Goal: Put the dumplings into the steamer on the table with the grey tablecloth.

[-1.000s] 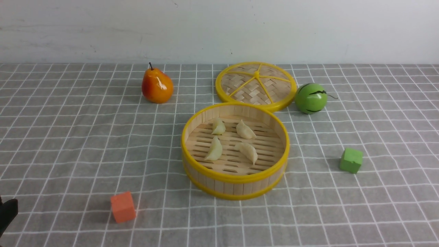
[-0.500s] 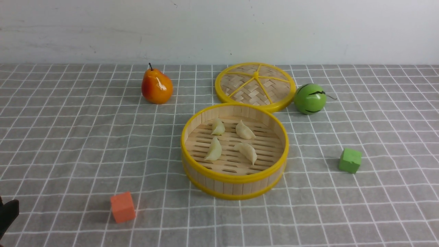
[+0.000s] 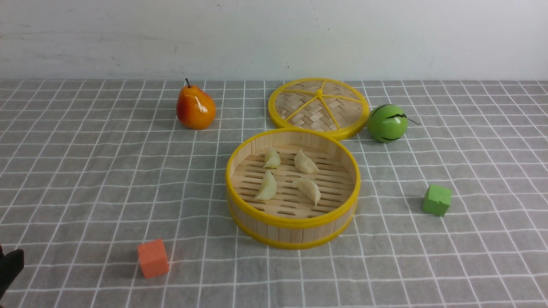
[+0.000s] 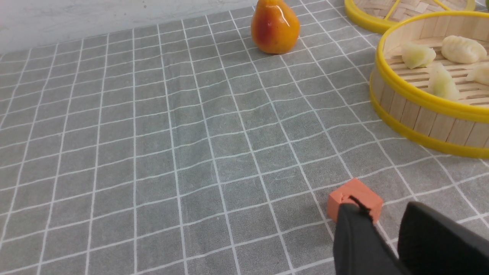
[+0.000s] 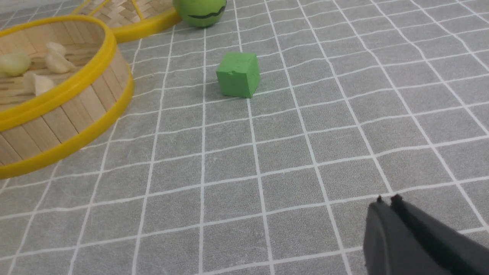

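The steamer (image 3: 293, 222) stands mid-table on the grey tablecloth (image 3: 107, 171). Several pale dumplings lie on its slatted floor, among them one at the back left (image 3: 272, 158), one at the back right (image 3: 305, 162) and one at the front left (image 3: 267, 187). The steamer also shows in the left wrist view (image 4: 420, 101) and in the right wrist view (image 5: 65, 91). My left gripper (image 4: 382, 208) is open and empty, well above the cloth by the orange cube (image 4: 355, 194); only its dark edge (image 3: 10, 265) shows in the front view. My right gripper (image 5: 387, 199) is shut and empty, away from the steamer.
The woven lid (image 3: 319, 107) lies flat behind the steamer. A pear (image 3: 196, 108) stands at the back left and a green ball (image 3: 387, 123) right of the lid. An orange cube (image 3: 153, 258) sits front left and a green cube (image 3: 437, 199) right of the steamer.
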Controlling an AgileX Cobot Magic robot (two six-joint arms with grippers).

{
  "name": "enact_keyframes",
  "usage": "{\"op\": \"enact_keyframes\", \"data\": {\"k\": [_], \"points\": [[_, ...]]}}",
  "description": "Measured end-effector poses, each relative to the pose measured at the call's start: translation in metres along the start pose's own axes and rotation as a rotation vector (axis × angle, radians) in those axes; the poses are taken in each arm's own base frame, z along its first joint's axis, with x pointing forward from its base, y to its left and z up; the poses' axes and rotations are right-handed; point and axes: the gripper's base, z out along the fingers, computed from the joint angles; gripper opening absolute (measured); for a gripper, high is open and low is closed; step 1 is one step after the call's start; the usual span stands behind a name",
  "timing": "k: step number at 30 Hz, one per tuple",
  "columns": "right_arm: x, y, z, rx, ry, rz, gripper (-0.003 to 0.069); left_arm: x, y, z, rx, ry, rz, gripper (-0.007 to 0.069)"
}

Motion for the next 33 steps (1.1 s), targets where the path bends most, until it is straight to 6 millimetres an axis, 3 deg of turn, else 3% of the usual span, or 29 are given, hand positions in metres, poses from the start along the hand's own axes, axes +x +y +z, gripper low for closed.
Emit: {"op": "enact_keyframes", "data": {"k": [8,14,19,25,33], "points": [[0.0,0.0,0.0,0.0,0.0,0.0,-0.0004,0.003,0.0,0.0,0.006,-0.006,0.002,0.0175],[0.0,0.0,0.0,0.0,0.0,0.0,-0.0004,0.032,0.001,-0.001,0.003,0.015,0.005,0.0183],[0.0,0.0,0.0,0.0,0.0,0.0,-0.0002,0.054,0.002,-0.008,0.025,0.003,-0.094,0.0176],[0.0,0.0,0.0,0.0,0.0,0.0,0.0002,0.061,0.003,-0.022,0.033,-0.078,-0.197,-0.0014],[0.0,0.0,0.0,0.0,0.0,0.0,0.001,0.075,0.0,-0.009,-0.103,-0.189,-0.251,-0.0014]]}}
